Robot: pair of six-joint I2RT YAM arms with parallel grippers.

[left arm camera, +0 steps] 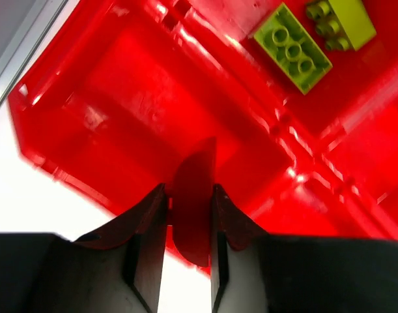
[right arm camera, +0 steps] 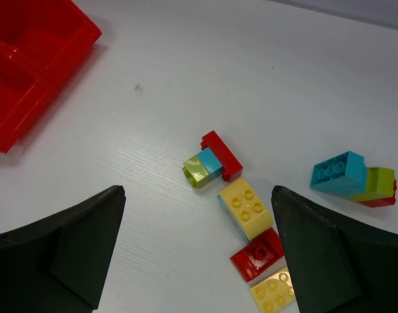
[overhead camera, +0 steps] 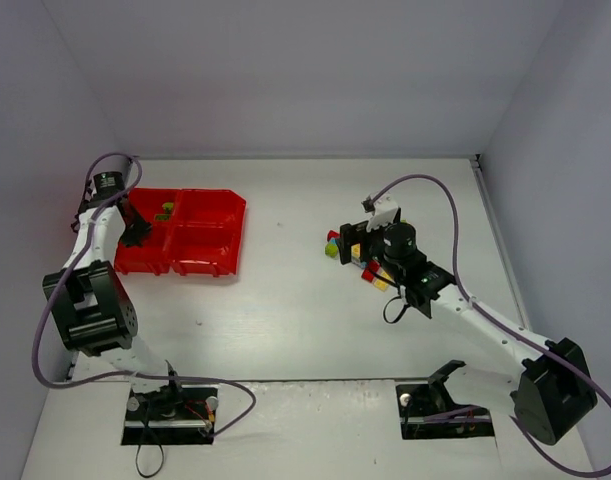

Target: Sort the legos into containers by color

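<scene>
Your released right tool hangs over touching legos and may scatter neighbours; your left tool is clenched on a red lego over the tray.

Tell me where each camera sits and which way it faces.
Top external: above and behind the arms, looking down at the table; both arms show.
Left wrist: just over the tray, left gripper shut on a red lego, green legos beyond.
Right wrist: above the loose legos, open right gripper framing them.
Shared: the tray appears in all three.
</scene>
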